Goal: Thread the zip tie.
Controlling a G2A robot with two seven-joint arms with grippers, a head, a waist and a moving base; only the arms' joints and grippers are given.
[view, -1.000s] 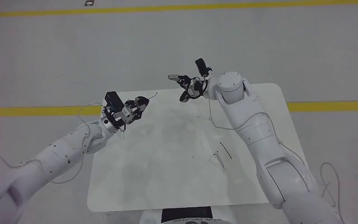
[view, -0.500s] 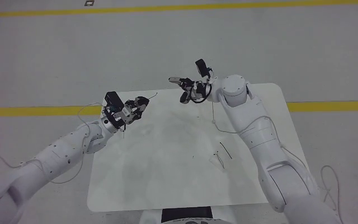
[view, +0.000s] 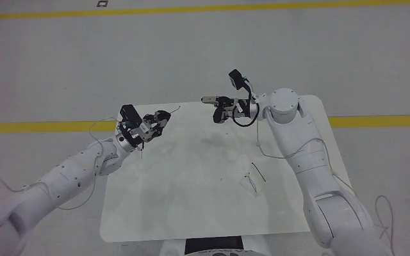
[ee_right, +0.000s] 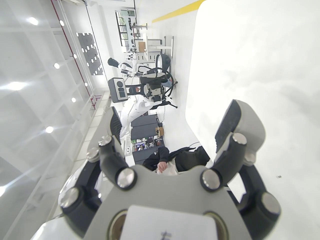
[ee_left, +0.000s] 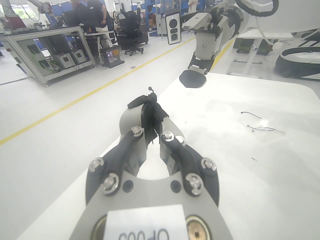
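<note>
top view: the left gripper (view: 161, 119) is by the far left corner of the white table (view: 192, 205). its two fingers are pinched together on a thin black zip tie (view: 175, 109). the tie sticks out from the tips toward the far edge of the table. the right gripper (view: 213, 108) is near the far edge too and points at the left one, with a gap between them. its fingers are spread wide and hold nothing. some loose zip ties (view: 257, 171) lie on the table on the right side, well apart from both grippers.

left wrist view: the left gripper (ee_left: 150, 106) is clamped on the zip tie (ee_left: 150, 90). the tie's little end pokes up just past the black fingertips. the right gripper (ee_left: 191, 53) hangs above the far edge of the table (ee_left: 250, 188), with its fingers apart. the loose zip ties (ee_left: 251, 114) lie flat on the table off to the side.

right wrist view: the right gripper (ee_right: 172, 121) is wide open, with one finger out past the table's edge and the other over the table (ee_right: 250, 51). the left gripper (ee_right: 153, 88) is far off, beyond that edge. the zip tie is too small to make out here.
</note>
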